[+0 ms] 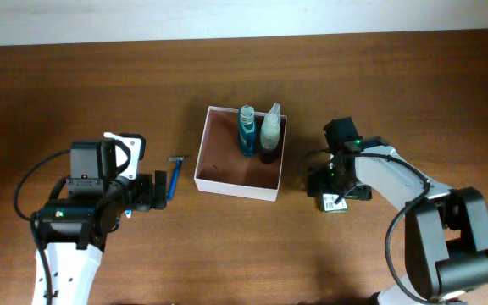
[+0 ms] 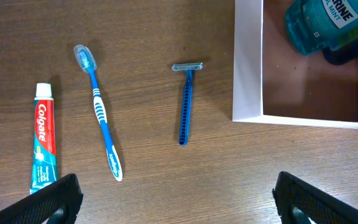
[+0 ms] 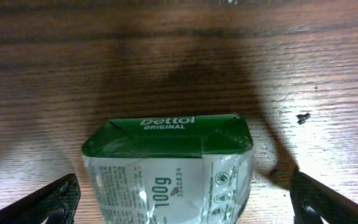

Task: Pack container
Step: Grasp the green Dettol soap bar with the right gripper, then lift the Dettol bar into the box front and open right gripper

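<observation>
The container [image 1: 227, 161] is a square shallow box with white walls and a reddish-brown inside at the table's middle. A blue mouthwash bottle [image 1: 246, 129] and a clear spray bottle [image 1: 269, 131] lie in its far part. My left gripper [image 1: 146, 193] is open and empty, left of the box. In the left wrist view, between its fingers [image 2: 179, 205] there is only bare table; ahead lie a toothpaste tube [image 2: 44, 137], a blue toothbrush [image 2: 100, 112], a blue razor [image 2: 186, 102] and the container's wall [image 2: 247, 62]. My right gripper [image 1: 337, 193] is open, with a finger on each side of a green Dettol soap pack [image 3: 166, 168].
The soap pack [image 1: 335, 203] lies on the wood table right of the box. The razor [image 1: 177, 159] lies just left of the box. The box's near half shows bare floor. The table's pale far edge [image 1: 244, 17] runs along the top.
</observation>
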